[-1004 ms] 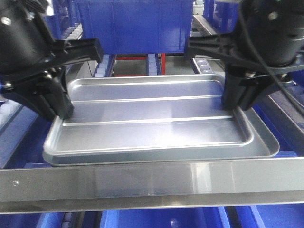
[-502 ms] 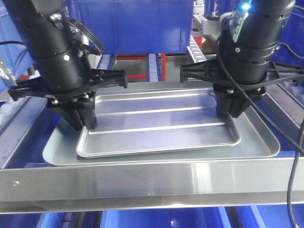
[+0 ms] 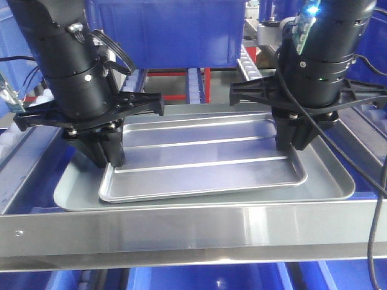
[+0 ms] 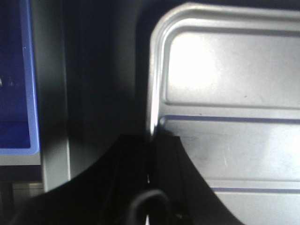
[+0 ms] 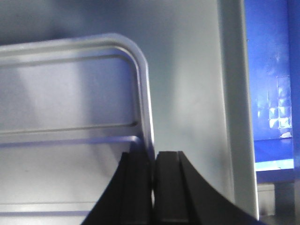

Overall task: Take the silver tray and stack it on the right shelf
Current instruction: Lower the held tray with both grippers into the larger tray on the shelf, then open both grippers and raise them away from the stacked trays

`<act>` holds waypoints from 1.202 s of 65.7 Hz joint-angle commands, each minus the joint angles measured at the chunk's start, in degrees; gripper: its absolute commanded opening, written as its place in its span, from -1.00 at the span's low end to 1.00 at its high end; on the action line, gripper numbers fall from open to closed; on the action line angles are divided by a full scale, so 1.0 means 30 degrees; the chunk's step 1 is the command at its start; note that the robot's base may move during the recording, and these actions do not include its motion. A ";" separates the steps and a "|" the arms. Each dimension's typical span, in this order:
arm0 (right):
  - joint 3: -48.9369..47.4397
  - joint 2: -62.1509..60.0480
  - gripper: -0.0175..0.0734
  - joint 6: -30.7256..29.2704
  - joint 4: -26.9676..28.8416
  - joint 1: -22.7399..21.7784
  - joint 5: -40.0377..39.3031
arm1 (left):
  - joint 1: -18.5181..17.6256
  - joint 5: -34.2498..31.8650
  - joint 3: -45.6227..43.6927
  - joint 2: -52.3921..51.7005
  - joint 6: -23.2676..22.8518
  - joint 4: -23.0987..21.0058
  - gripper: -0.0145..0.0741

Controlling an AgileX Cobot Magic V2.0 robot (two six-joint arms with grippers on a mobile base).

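While gripped at both short ends, silver tray (image 3: 202,160) held level inside grey tray (image 3: 329,175), behind shelf front bar (image 3: 193,232). Whether resting on or raised off grey tray floor: cannot tell.

Left gripper (image 3: 109,158): pointing down at tray's left rim. Wrist view: fingers (image 4: 136,178) nearly together, one on each side of the rim, thin bright rim edge visible between them. Pinching the rim.

Right gripper (image 3: 293,145): pointing down at tray's right rim. Wrist view: fingers (image 5: 171,187) drawn close, only a narrow slit between, rim running straight into that slit. Pinching the rim; one finger inside the tray, the other outside over grey tray (image 5: 187,93).

Silver tray (image 4: 225,93): two raised ridges along floor, rounded corners (image 5: 126,47), shiny. Sits about centred within grey tray, with similar bare margins at left and right.

Blue bin (image 3: 166,33) behind both trays. Blue bins (image 3: 205,279) below the bar.
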 commanded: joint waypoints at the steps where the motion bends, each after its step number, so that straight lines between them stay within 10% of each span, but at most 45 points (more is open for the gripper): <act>1: -0.0782 -0.0853 -0.46 0.0042 -0.0228 0.0010 -0.1437 | -0.0132 -0.0601 -0.0589 -0.0866 0.0164 -0.0255 -0.90; 17: -0.0782 -0.0853 -0.37 0.0042 -0.0228 0.0010 -0.1336 | -0.0132 -0.0641 -0.0589 -0.0866 0.0164 -0.0255 -0.90; 40: -0.0782 -0.0853 0.51 0.0042 -0.0228 0.0010 -0.1440 | -0.0132 -0.0682 -0.0625 -0.0866 0.0164 -0.0787 -0.68; 53: -0.0782 -0.0916 0.49 0.0042 -0.0228 0.0010 -0.1420 | -0.0132 -0.0856 -0.0625 -0.0866 0.0164 -0.0832 0.02; 66: -0.1708 -0.1810 -0.52 0.0042 -0.0211 0.0029 0.0326 | -0.0132 0.0857 -0.2063 -0.0866 0.0164 -0.0676 -0.64; 70: -0.1898 -0.2035 -0.46 0.0042 -0.0251 0.0008 0.0403 | -0.0132 0.0905 -0.2477 -0.0866 0.0164 -0.0270 -0.94; 79: -0.2254 -0.2055 -0.42 0.0042 -0.0344 -0.0057 0.0145 | -0.0132 0.0186 -0.2794 -0.0866 0.0164 0.0468 -0.86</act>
